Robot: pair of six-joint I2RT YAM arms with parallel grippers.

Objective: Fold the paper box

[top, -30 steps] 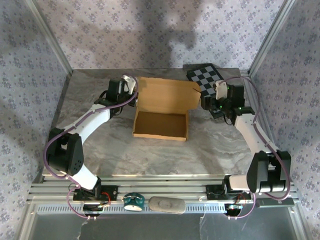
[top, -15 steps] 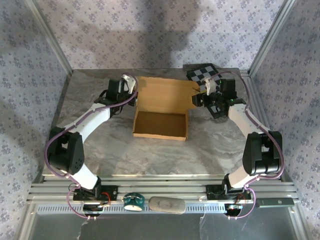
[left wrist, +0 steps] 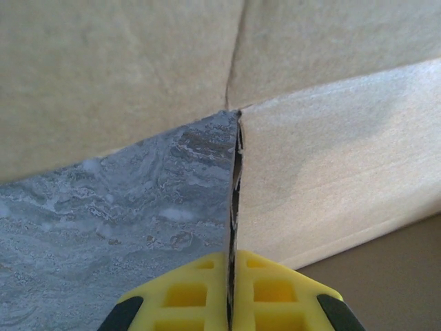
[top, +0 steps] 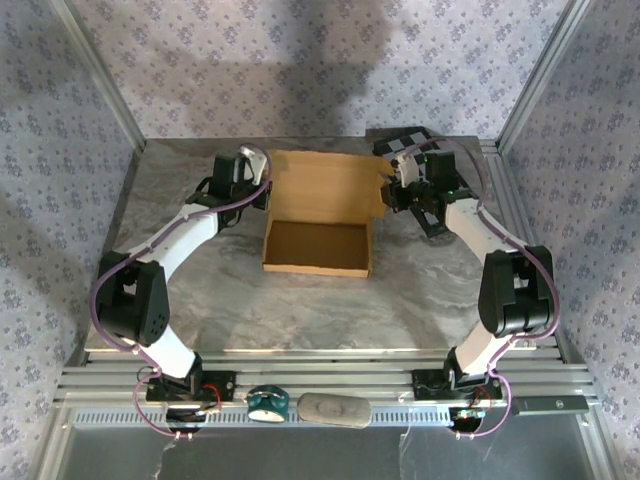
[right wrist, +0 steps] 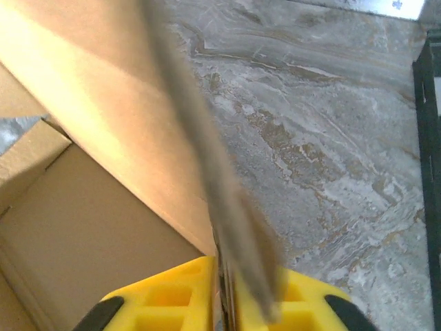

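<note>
The right gripper [top: 390, 192] has just swung in from beside the paper box [top: 316, 245] and closed; a second ago its jaws stood wide and clear of the cardboard, and now, in the right wrist view, we see its yellow pads [right wrist: 165, 296] drawn tight on either side of a thin, blurred cardboard edge [right wrist: 207, 158], so we take it as clamped on the right margin of the lid [top: 325, 185]. The left gripper [top: 262, 180] has not altered; it stays pinched shut on the lid's left edge, the sheet running straight between its pads [left wrist: 186, 296] in the left wrist view. The box itself sits near the middle of the marble table [top: 300, 310], its shallow tray open toward the arms and the lid raised behind it; it has slid a little leftward as the right arm came in. The checkerboard panel [top: 390, 147] lies behind the right arm at the table's far corner.

We judge that the lid is now held at both sides; that is the grip needed before it can be swung forward over the tray. The closing has not yet begun; the tray still gapes. The risk, we think, is uneven pull; one side leading could skew the box further or crease the lid off its score line.
</note>
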